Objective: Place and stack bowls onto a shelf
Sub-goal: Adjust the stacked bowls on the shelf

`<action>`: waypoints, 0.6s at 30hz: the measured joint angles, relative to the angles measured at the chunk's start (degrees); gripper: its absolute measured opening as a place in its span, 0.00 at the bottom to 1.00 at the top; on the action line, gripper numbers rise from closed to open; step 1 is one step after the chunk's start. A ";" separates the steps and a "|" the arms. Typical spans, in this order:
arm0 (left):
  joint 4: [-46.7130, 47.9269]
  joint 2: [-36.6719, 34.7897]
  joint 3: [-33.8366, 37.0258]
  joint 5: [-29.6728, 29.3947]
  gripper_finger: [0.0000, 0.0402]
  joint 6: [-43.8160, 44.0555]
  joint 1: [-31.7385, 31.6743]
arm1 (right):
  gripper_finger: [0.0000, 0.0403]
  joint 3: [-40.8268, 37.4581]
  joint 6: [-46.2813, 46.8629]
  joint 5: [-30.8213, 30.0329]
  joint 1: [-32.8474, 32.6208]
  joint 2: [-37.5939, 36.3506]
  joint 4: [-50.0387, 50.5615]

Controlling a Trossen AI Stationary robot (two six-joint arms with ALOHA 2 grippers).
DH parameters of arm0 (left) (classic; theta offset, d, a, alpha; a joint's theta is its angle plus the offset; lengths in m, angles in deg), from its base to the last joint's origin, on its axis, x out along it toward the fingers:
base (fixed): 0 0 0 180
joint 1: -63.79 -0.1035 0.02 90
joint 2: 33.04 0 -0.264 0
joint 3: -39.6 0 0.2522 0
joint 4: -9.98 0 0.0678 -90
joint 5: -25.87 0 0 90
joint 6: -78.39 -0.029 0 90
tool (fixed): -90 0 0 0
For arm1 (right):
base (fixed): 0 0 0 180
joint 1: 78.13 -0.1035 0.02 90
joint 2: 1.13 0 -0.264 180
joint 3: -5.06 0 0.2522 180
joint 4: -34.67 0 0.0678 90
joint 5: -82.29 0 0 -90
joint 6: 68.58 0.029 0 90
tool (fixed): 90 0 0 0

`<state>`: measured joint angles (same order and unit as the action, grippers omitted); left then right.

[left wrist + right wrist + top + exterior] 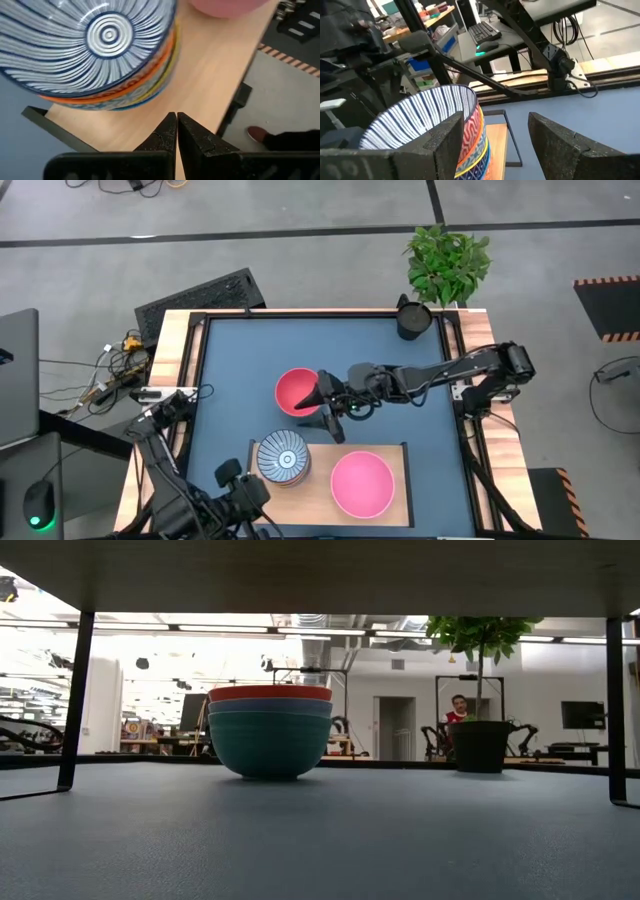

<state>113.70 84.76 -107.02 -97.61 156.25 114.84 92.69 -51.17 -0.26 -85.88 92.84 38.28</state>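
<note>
Right tool (333,412), its two dark rough-surfaced fingers spread wide and holding nothing, hangs just beside the red bowl (297,391), which tops a nested stack of smooth round bowls, blue and teal below it, on the dark blue table (240,360). Below the tool stands the pale wooden shelf (320,490) on thin black legs, carrying a plain pink bowl (362,483) and a striped blue-and-white bowl (281,455) stacked on orange and patterned ones. Left tool (176,131), fingers pressed together and empty, waits at the shelf's near edge beside that stack. Beyond the red bowl sits a leafy plant in a dark pot, and a person is visible far back in the bright workshop
</note>
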 joint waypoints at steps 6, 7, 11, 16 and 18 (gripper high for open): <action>0.17 0.00 1.91 -3.47 0.00 2.33 0.03 | 0.62 0.10 0.08 0.72 -0.06 1.90 0.52; 0.11 0.00 1.93 -4.14 0.00 2.22 0.01 | 0.62 -0.18 0.10 1.16 -0.23 2.12 1.34; 0.09 0.00 1.93 -6.49 0.00 0.61 -0.68 | 0.62 0.02 1.27 1.61 -1.51 3.56 1.04; -0.07 0.02 1.93 -6.85 0.00 -1.77 -1.47 | 0.62 0.01 1.66 2.22 -3.27 4.97 2.94; -0.11 0.19 1.88 -6.90 0.00 -2.31 -1.96 | 0.62 -0.04 1.61 2.33 -3.58 4.94 4.10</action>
<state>113.59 84.95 -105.14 -104.51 153.94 112.88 92.64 -49.56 2.07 -89.46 97.77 42.38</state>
